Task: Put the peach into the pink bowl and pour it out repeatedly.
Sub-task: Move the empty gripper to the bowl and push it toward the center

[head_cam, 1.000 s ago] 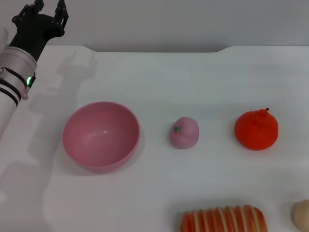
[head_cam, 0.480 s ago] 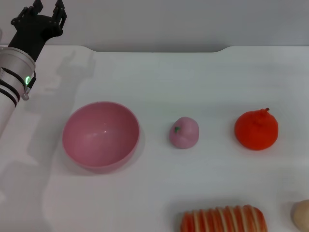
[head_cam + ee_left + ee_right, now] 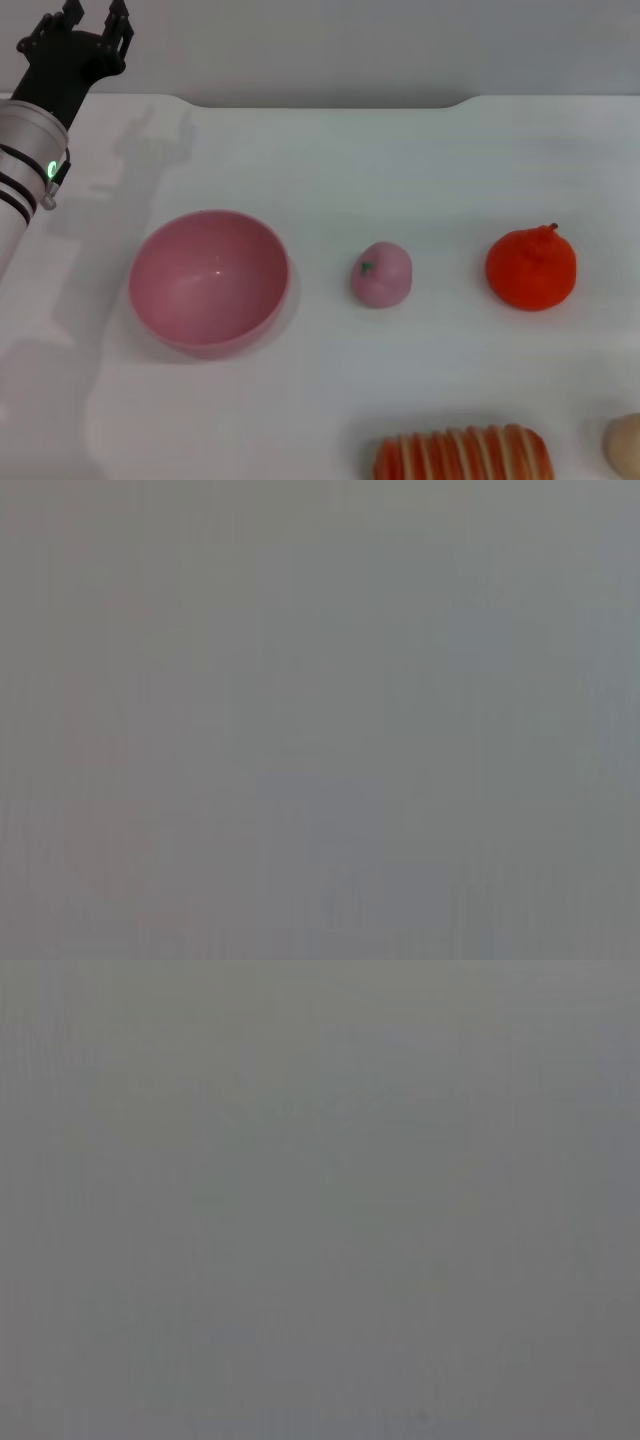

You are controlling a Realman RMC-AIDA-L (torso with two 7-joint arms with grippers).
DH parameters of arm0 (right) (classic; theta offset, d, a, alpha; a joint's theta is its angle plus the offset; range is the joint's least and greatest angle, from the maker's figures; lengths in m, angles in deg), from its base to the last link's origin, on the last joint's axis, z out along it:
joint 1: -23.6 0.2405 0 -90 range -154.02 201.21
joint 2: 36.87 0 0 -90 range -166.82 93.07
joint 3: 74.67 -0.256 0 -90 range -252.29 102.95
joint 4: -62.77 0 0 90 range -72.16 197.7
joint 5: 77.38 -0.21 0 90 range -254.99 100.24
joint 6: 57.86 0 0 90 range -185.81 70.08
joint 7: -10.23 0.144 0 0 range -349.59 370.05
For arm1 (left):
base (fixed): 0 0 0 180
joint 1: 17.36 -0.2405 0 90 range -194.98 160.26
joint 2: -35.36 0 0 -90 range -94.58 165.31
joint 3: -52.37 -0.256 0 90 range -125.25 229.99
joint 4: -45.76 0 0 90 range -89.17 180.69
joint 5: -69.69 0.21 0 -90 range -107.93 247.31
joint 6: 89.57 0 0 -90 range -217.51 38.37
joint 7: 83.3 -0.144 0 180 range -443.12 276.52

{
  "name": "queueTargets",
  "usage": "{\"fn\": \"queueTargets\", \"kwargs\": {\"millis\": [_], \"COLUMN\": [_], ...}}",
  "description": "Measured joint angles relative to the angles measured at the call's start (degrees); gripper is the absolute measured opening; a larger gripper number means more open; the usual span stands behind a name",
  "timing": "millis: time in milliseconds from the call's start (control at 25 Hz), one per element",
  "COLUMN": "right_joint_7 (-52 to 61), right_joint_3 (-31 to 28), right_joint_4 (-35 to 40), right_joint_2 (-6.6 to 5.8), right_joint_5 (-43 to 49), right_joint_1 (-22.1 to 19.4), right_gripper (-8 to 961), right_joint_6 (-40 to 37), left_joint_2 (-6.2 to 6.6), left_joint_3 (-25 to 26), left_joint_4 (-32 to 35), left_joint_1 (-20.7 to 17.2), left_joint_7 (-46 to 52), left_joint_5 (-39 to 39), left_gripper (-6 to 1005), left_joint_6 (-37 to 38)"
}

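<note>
Peach sat ungrasped on table beside empty pink bowl; left hand was raised far off, fingers apart, empty, so approach and pickup were needed.

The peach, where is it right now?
In the head view the peach sits on the white table, between the pink bowl and the orange fruit.

Robot test bench, prob. a lab: plain white table w/ grey wall behind, toy foods laid out incl. orange fruit & sliced loaf
</note>
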Motion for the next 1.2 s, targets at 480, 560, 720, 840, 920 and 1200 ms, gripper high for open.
{"fn": "queueTargets", "kwargs": {"millis": [480, 560, 720, 840, 920, 1200], "right_joint_7": [0.13, 0.13, 0.21, 0.22, 0.22, 0.21], "right_joint_3": [-1.33, -1.33, -1.32, -1.31, -1.31, -1.38], "right_joint_4": [-0.32, -0.32, -0.20, -0.11, -0.04, 0.03], "right_joint_2": [0.14, 0.15, 0.11, 0.10, 0.08, 0.06], "right_joint_5": [0.00, 0.00, 0.00, 0.00, 0.00, 0.00], "right_joint_1": [-0.50, -0.50, -0.48, -0.15, 0.07, 0.61], "right_gripper": [414, 414, 414, 414, 414, 414], "right_joint_6": [0.08, 0.08, 0.08, 0.08, 0.08, 0.08], "left_joint_2": [0.00, -0.01, 0.00, -0.01, -0.01, 0.04], "left_joint_3": [-0.06, -0.07, -0.16, -1.19, -2.00, -3.22], "left_joint_4": [-0.54, -1.03, -1.35, -1.34, -1.19, -0.99], "left_joint_1": [0.22, 0.23, 0.10, 0.05, 0.01, -0.09], "left_joint_7": [0.11, 0.51, 0.56, 0.57, 0.61, 0.68], "left_joint_5": [0.00, 0.01, 0.22, 0.44, 0.45, 0.46], "left_gripper": [532, 532, 531, 530, 528, 521], "left_joint_6": [0.79, 1.50, 2.72, 3.05, 3.08, 3.16]}}
